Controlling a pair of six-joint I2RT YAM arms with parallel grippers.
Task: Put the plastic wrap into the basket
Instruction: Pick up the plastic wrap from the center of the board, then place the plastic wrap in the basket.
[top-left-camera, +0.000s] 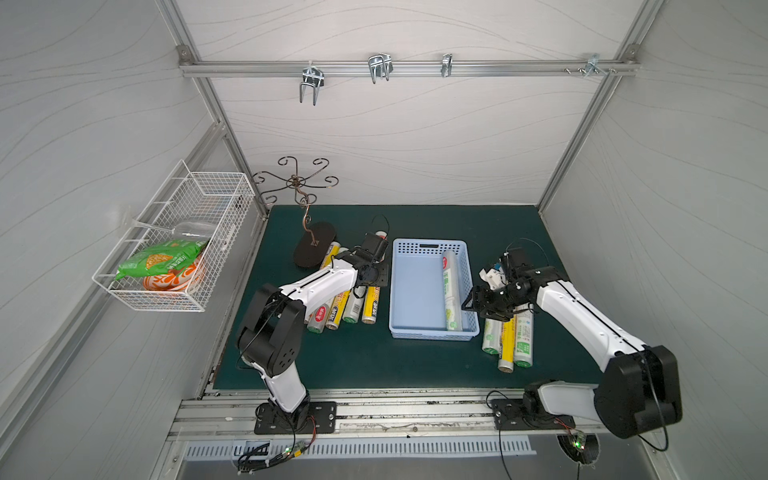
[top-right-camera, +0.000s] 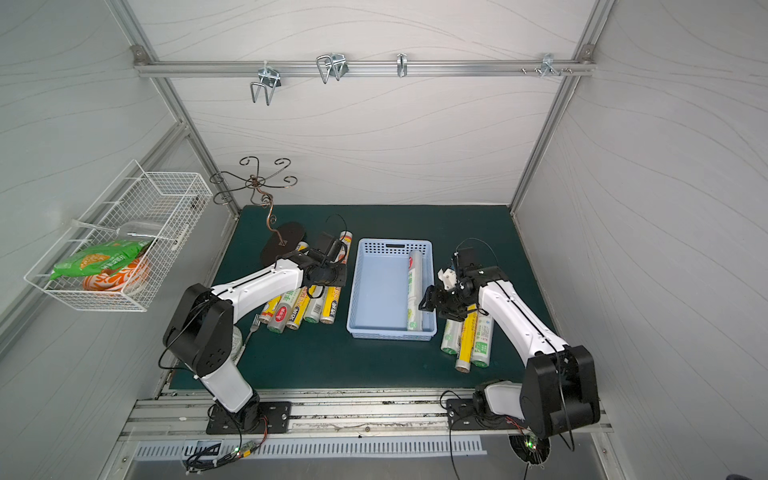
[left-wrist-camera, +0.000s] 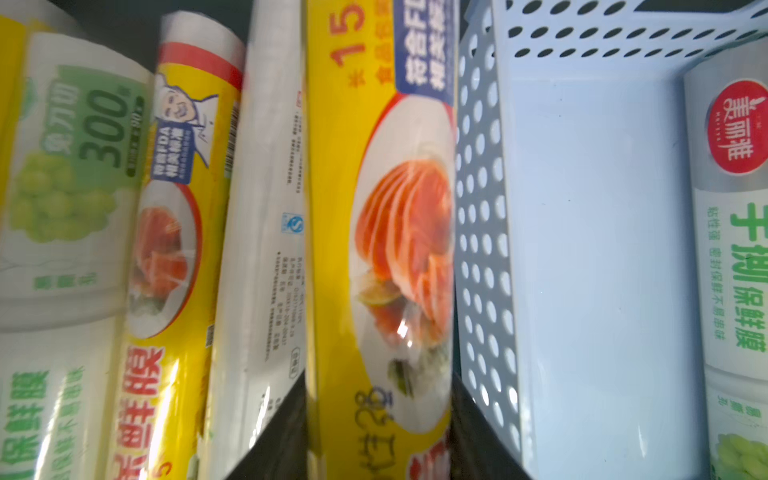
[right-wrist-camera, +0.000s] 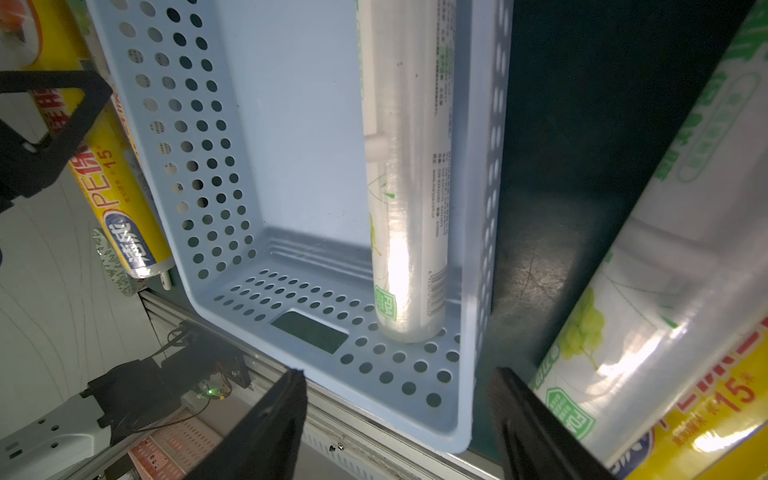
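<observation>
In both top views my left gripper (top-left-camera: 374, 279) (top-right-camera: 332, 280) is raised over the pile of plastic wrap rolls (top-left-camera: 340, 309) left of the light blue basket (top-left-camera: 415, 328). In the left wrist view its black fingers (left-wrist-camera: 282, 424) are shut on a yellow roll with a salmon picture (left-wrist-camera: 382, 249), clear of the basket's perforated wall (left-wrist-camera: 482, 208). One white-and-green roll (top-left-camera: 451, 291) (right-wrist-camera: 409, 208) lies inside the basket along its right wall. My right gripper (top-left-camera: 484, 309) (right-wrist-camera: 397, 382) hangs open and empty over the basket's right side, beside three more rolls (top-left-camera: 509, 336).
A white wire basket (top-left-camera: 174, 199) with a green bag hangs on the left wall. A metal hook stand on a dark oval base (top-left-camera: 313, 249) stands behind the left pile. A fork (top-right-camera: 253, 326) lies by the left arm's elbow.
</observation>
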